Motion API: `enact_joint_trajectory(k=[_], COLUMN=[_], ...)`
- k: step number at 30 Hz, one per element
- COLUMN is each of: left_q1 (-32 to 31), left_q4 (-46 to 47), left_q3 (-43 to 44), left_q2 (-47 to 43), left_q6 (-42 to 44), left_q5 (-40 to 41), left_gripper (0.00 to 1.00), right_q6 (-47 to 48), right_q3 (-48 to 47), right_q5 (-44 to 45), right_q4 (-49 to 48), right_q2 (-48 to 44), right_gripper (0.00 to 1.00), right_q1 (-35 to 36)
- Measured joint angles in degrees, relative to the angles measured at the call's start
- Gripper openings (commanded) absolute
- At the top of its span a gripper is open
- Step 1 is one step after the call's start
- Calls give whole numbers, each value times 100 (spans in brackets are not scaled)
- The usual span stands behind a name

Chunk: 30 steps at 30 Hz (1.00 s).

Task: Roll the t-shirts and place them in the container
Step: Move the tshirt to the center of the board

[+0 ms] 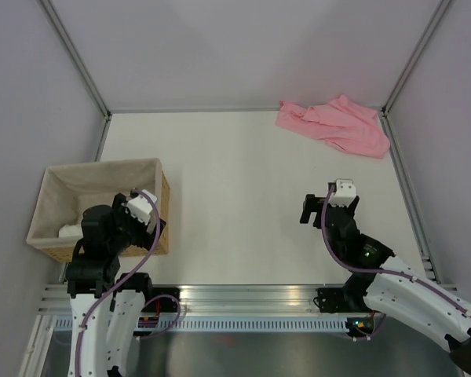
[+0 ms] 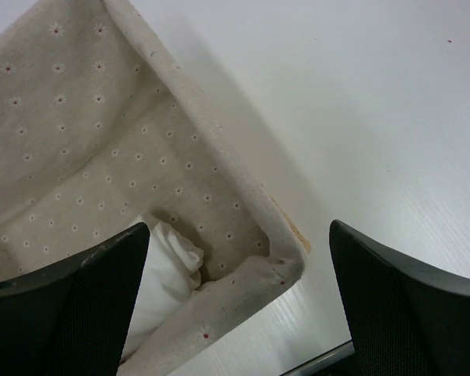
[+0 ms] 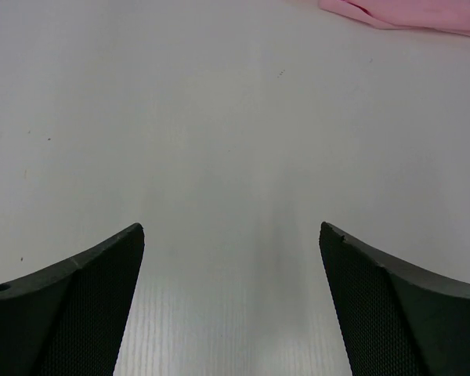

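At the far right corner of the worktop [image 1: 243, 173] lies the pink t-shirt [image 1: 334, 124], crumpled in a loose heap and touching neither arm. Expect it to be light, soft and limp. It should sag and fold wherever you lift it, and it will not hold a shape until you lay it flat. A pinch on a single raised fold would likely drag the whole heap, so aim for an outer edge or a corner of the fabric. The nearest edge, facing the middle of the worktop, looks easiest to reach.

Seen from above, the heap's long axis runs roughly along the far edge, slanting down toward the right edge. You cannot tell collar from hem, and no label shows, so which way it points is unclear.

Your right gripper [image 3: 231, 227] hangs over bare worktop, well short of the shirt, with its jaws spread wide and empty. Your left gripper [image 2: 239, 227] is equally spread and empty, above the near right corner of the lined basket [image 1: 102, 166] at the near left, where a white cloth [image 2: 168, 262] lies inside.
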State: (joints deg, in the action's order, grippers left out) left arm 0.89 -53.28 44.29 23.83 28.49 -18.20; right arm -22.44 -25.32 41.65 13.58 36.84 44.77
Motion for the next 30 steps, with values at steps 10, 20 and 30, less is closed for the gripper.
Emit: enact_joint_trajectory(k=[10,20,30], left_q1=[0,0,0], left_q4=[348,546,581], left_q3=[885,2608,2638], left_q2=[1019,3375,3766], left_q6=[-616,-1102,-1113], left_q5=[1353,1458,1185], left_gripper=[100,100,100], right_q6=[592,979,916], right_q3=[-1193,-5584,-8841], right_q5=[-726,-1700,-2002], right_q4=[-282,-63,1001], right_q2=[2168,6502,9818], right_gripper=[98,98,97], right_q1=[-17,-2061,-3576])
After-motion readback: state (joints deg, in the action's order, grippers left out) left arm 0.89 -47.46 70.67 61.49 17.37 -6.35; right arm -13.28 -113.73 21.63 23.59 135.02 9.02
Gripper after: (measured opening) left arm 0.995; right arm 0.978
